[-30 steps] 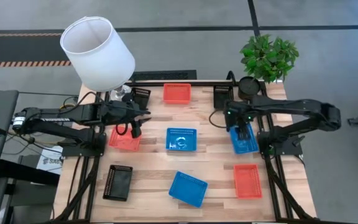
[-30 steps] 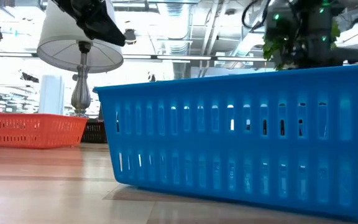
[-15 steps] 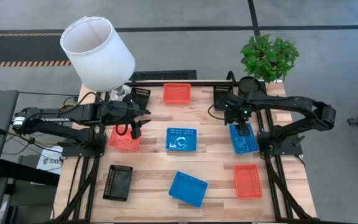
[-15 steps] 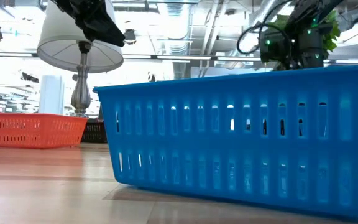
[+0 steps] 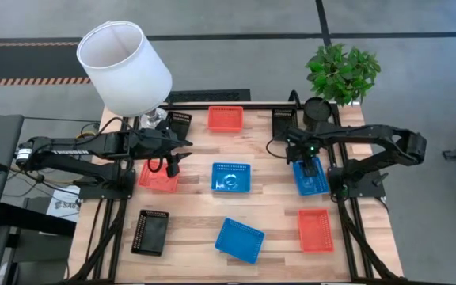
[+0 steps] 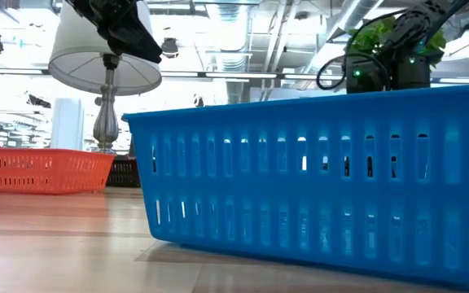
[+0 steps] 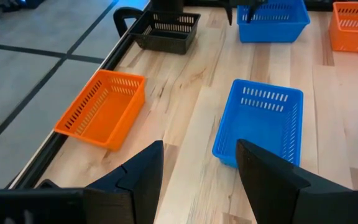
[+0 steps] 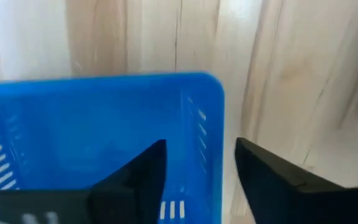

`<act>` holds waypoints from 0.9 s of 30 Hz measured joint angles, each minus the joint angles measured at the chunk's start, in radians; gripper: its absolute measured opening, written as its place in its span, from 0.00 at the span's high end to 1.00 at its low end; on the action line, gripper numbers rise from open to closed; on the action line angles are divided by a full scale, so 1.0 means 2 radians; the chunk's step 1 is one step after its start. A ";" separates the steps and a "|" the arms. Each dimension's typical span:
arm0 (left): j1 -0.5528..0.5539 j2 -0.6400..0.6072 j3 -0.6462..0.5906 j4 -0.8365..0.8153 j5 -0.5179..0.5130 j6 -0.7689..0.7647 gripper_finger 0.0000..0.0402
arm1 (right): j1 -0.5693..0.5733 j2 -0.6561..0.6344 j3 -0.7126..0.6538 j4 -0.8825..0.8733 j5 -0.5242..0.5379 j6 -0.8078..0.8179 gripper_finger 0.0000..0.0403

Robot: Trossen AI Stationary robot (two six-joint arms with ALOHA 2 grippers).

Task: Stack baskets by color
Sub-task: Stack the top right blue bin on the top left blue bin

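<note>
My right gripper [image 5: 311,165] points down over the short far wall of the blue basket [image 5: 310,177] at the table's right. It is open; one finger stands inside that wall [image 8: 211,124] near a corner and one outside, and I cannot tell whether they touch it. My left gripper [image 7: 199,180] hangs open and empty above the red basket [image 5: 158,176] at the left. Another blue basket [image 5: 232,177] sits mid-table, and a third [image 5: 239,240] sits near the front edge. Red baskets rest at the far edge [image 5: 226,118] and front right [image 5: 315,229].
A black basket [image 5: 150,232] lies at the front left, and two more [image 5: 179,123] [image 5: 285,123] stand at the far edge. A white lampshade [image 5: 125,67] overhangs the far left corner; a potted plant [image 5: 339,75] stands at the far right. Bare wood shows between the baskets.
My right gripper has sunk toward the blue basket at the table's right, and its arm has swung a little. My left arm has kept still. No basket has moved.
</note>
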 joint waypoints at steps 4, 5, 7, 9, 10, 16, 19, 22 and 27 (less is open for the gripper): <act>0.000 0.000 0.000 0.000 0.000 0.000 0.53 | 0.000 0.000 -0.001 -0.001 0.000 0.000 0.72; 0.000 0.000 0.000 0.001 0.000 0.000 0.53 | 0.000 0.000 -0.001 -0.001 0.000 0.000 0.77; 0.000 0.000 0.000 0.001 0.000 0.000 0.53 | 0.001 0.000 0.000 -0.006 0.000 0.004 0.88; 0.000 0.000 0.000 0.001 0.000 0.000 0.53 | 0.002 0.000 0.010 -0.023 -0.003 0.013 0.96; 0.000 0.000 0.000 0.001 0.001 0.000 0.53 | 0.002 0.000 0.016 -0.033 -0.003 0.021 0.97; 0.000 0.000 0.000 0.001 0.001 -0.004 0.53 | 0.002 0.000 0.086 -0.111 -0.001 0.139 0.95; 0.000 0.000 0.000 0.002 0.002 -0.017 0.53 | 0.002 0.000 0.134 -0.158 -0.009 0.218 0.98; 0.000 0.000 0.000 0.002 0.007 -0.015 0.53 | 0.005 0.000 0.181 -0.182 -0.041 0.296 0.96; -0.001 -0.001 0.000 0.001 0.016 0.001 0.53 | 0.047 0.000 0.238 -0.157 -0.064 0.461 0.98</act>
